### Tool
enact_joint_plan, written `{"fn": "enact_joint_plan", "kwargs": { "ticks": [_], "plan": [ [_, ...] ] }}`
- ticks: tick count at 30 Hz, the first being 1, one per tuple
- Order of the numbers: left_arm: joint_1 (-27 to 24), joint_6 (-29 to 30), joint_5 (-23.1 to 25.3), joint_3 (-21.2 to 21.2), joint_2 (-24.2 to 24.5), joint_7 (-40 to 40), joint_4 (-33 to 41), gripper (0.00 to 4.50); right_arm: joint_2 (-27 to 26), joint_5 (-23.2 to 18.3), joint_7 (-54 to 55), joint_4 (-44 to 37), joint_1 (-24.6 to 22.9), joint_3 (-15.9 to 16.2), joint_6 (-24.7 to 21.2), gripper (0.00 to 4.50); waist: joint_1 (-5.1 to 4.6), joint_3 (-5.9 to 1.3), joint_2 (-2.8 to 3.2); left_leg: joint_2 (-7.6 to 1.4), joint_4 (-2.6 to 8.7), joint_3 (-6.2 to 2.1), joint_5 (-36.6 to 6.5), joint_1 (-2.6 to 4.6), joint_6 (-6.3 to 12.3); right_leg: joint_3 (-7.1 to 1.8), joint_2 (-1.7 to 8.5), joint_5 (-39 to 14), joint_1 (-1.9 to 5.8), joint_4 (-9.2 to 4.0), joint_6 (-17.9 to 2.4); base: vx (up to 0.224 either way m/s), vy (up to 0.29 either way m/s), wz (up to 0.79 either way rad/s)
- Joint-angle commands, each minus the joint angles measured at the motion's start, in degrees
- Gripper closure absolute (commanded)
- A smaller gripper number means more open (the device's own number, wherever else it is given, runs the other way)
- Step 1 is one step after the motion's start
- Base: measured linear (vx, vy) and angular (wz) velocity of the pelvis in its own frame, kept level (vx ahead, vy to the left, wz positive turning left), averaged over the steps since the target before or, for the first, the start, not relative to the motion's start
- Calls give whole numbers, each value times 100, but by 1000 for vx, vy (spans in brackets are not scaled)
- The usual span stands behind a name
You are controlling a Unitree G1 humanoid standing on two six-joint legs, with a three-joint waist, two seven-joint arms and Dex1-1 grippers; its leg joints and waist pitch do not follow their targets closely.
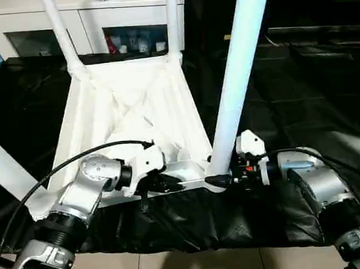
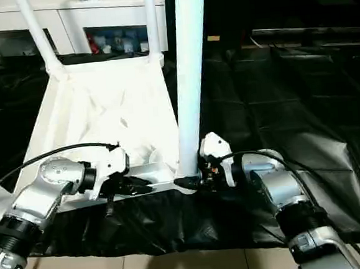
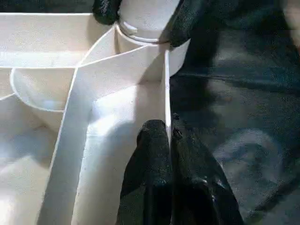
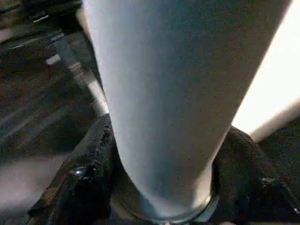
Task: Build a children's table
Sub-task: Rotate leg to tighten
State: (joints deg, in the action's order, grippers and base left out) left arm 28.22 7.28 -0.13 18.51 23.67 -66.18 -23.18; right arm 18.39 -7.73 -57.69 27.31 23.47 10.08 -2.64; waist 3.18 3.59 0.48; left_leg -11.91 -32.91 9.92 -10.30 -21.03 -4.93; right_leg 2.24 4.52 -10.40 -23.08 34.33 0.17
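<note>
In the left eye view, a black sheet (image 1: 301, 94) covers the floor under the work, wrinkled and glossy, its near edge hanging over pale floor tiles (image 1: 196, 264). Behind it stands a white cabinet (image 1: 40, 24) with glass doors; small coloured items sit on its shelf, too small to tell apart. A black cable (image 1: 58, 169) arcs over the left forearm. The children's table (image 1: 134, 107) lies upside down on the sheet, ribbed underside up, with legs standing at its far corners and a near-right leg (image 1: 240, 67) rising past the top of the picture and hiding part of the sheet behind it. Another white leg (image 1: 5, 167) slants in at the picture's left edge. The left gripper (image 1: 165, 184) sits on the table's near rim, and the right gripper (image 1: 224, 179) sits at the base of the near-right leg.

The right eye view gives the same scene, with the near-right leg standing just right of the table's ribbed underside.

In the left wrist view, the left gripper's two black fingers (image 3: 150, 159) are pinched together on the thin white wall of the table's rim. Beyond them white ribs form hollow compartments beside the round corner socket, where the other gripper's black fingers clasp the leg.

In the right wrist view, the right gripper's fingers (image 4: 89, 173) are closed on either side of the leg's wide foot, which sits in its socket.
</note>
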Motion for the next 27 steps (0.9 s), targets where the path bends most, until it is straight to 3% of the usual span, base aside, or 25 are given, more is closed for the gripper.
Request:
{"fn": "enact_joint_plan", "kwargs": {
  "ticks": [1, 3, 5, 7, 9, 11, 12, 14, 15, 17, 18, 20, 22, 23, 25, 27],
  "plan": [
    [-127, 355, 205, 209, -458, 647, 182, 450, -494, 325, 1099, -263, -340, 103, -252, 194, -45, -197, -46, -92, 473, 2, -1817, 40, 74, -180, 262, -2269, 176, -503, -1015, 0, 0, 0],
    [-185, 628, 236, 306, -827, 979, 401, 450, -1023, 426, 1948, -473, -616, 44, -463, 194, -59, -177, -42, -91, 508, -20, -2018, 79, -13, -187, 276, -2781, 133, -575, -791, 0, 0, 0],
    [-207, 733, 264, 383, -993, 1096, 486, 450, -1318, 510, 2418, -493, -667, 18, -483, 195, -79, -170, -36, -87, 522, -26, -2094, 81, -50, -187, 271, -2944, 103, -604, -687, 0, 0, 0],
    [-228, 862, 360, 533, -1255, 1303, 559, 450, -1935, 542, 3294, -426, -626, -100, -612, 195, -146, -156, -10, -69, 544, -60, -2308, 74, -117, -179, 268, -3197, 76, -637, -551, 0, 0, 0],
    [-222, 867, 401, 569, -1309, 1358, 541, 450, -2088, 518, 3433, -404, -585, -106, -634, 195, -184, -142, -2, -55, 550, -74, -2478, 87, -110, -167, 265, -3440, 48, -695, -401, 0, 0, 0],
    [-205, 883, 448, 604, -1366, 1394, 515, 450, -2272, 584, 3568, -408, -504, -13, -609, 195, -190, -144, 30, -57, 561, -76, -2498, 89, -106, -169, 262, -3388, 42, -707, -367, 0, 0, 0],
    [-175, 925, 470, 593, -1391, 1355, 498, 450, -2349, 617, 3520, -476, -439, 69, -604, 161, -194, -157, 26, -59, 575, -79, -2452, 78, -94, -163, 257, -3235, 64, -697, -375, 0, 0, 0],
    [-157, 956, 459, 579, -1350, 1273, 513, 450, -2308, 508, 3357, -579, -433, 42, -669, 127, -192, -157, 38, -70, 596, -72, -2359, 57, -77, -169, 243, -2894, 81, -682, -435, 0, 0, 0],
    [-158, 930, 442, 555, -1237, 1144, 531, 450, -2116, 440, 3112, -668, -451, -33, -712, 127, -186, -134, 54, -71, 598, -58, -2421, 75, -75, -179, 228, -2755, 56, -677, -497, 0, 0, 0],
    [-161, 883, 434, 537, -1158, 1060, 536, 450, -1953, 423, 2903, -711, -466, -54, -716, 115, -186, -148, 41, -75, 597, -56, -2416, 54, -51, -179, 234, -2642, 94, -661, -534, 0, 0, 0],
    [-189, 831, 357, 482, -1004, 850, 584, 450, -1547, 448, 2505, -756, -486, -54, -679, 99, -176, -151, 38, -79, 591, -53, -2346, 54, -35, -185, 239, -2549, 97, -657, -553, 0, 0, 0],
    [-203, 823, 319, 453, -941, 763, 609, 450, -1362, 445, 2335, -760, -489, -54, -656, 99, -160, -175, 38, -90, 564, -19, -2040, 39, 45, -205, 233, -2028, 121, -612, -706, 26, -3, 2],
    [-239, 684, 228, 402, -769, 515, 650, 450, -890, 377, 1790, -719, -469, -100, -568, 99, -136, -208, 42, -86, 515, 9, -1569, 24, 165, -193, 220, -1201, 189, -520, -1001, 58, -8, 4],
    [-247, 699, 205, 390, -718, 450, 666, 450, -754, 353, 1611, -701, -456, -119, -532, 99, -129, -210, 50, -86, 497, 22, -1441, 32, 212, -196, 220, -995, 185, -504, -1078, 73, -5, 5],
    [-273, 606, 131, 375, -483, 114, 690, 450, -309, 219, 879, -655, -383, -141, -476, 99, -104, -249, 58, -75, 416, 43, -732, 12, 458, -177, 196, 165, 255, -371, -1417, 71, -1, 3],
    [-280, 578, 96, 355, -387, -41, 698, 450, -131, 157, 518, -639, -344, -133, -461, 99, -98, -257, 70, -60, 383, 44, -409, -9, 660, -162, 201, 692, 293, -312, -1559, 53, 11, -1]
  ]
}}
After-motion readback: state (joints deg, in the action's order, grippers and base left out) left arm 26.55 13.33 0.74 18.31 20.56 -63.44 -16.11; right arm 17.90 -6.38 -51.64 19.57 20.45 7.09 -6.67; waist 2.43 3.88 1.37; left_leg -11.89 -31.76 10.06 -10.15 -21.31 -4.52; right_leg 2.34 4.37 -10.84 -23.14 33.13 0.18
